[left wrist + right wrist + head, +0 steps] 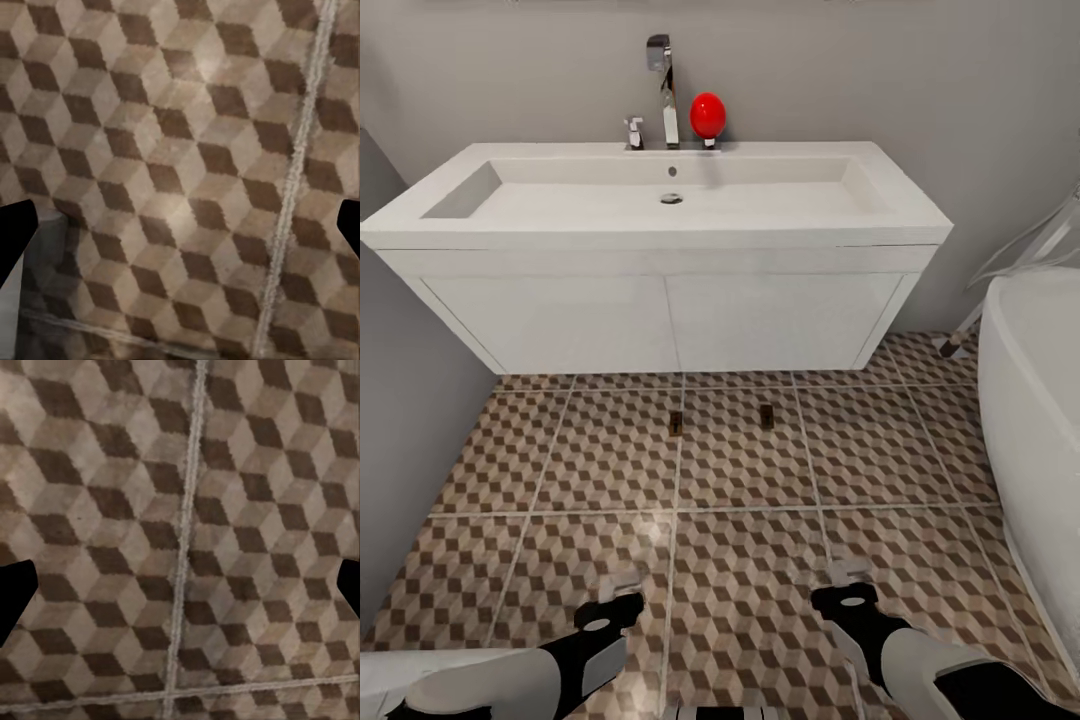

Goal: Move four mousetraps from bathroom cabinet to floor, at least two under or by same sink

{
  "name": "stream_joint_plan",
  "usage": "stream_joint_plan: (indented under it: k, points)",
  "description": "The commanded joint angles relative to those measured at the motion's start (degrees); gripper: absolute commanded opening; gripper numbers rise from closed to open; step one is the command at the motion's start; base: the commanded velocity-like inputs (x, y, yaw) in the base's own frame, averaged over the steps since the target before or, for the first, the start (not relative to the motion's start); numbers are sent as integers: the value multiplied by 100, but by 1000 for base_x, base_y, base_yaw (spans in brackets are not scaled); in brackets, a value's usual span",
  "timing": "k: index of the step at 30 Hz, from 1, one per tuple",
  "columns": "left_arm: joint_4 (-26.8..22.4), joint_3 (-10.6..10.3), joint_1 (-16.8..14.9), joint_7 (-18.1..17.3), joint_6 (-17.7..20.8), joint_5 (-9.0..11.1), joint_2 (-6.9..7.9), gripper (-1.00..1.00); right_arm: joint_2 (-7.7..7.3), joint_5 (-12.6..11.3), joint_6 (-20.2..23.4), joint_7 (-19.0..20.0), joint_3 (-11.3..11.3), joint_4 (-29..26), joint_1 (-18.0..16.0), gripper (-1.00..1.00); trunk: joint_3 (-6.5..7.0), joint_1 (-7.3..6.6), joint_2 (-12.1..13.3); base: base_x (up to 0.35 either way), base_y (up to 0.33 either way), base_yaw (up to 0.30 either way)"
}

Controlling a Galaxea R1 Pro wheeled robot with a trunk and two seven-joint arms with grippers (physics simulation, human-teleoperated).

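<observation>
Two mousetraps lie flat on the cube-patterned bathroom floor, just in front of the white vanity: one to the left, the other to the right. Above them hangs the wide white sink with its chrome faucet. My left gripper and right gripper hover low over the tiles, well short of the traps. In the wrist views, the left gripper and right gripper stand open, with bare tiles between the dark fingertips. The cabinet is in view under the sink.
A red rounded object sits on the sink's back ledge beside the faucet. The white bathtub runs along the right side. A grey wall closes the left. Thin white legs stand by the tub's far end.
</observation>
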Motion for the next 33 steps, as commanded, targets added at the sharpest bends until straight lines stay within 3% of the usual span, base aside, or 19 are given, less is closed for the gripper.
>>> stream_joint_plan:
  k: [1, 22, 33]
  points:
    - [3, -2, 32, -1, 1, -6, 1, 100, 0, 5, -4, 0, 9, 4, 33, 100, 19, -23, 42, 0, 0, 0]
    - [48, -2, 807, -1, 0, -7, 58, 100, -143, 18, -86, 1, 15, 39, 787, 100, 396, -484, 884, 0, 0, 0]
    - [44, -2, 1014, 2, 1, 9, 253, 100, -159, 76, -735, 44, 34, 45, 1185, 100, 594, -725, 1325, 0, 0, 0]
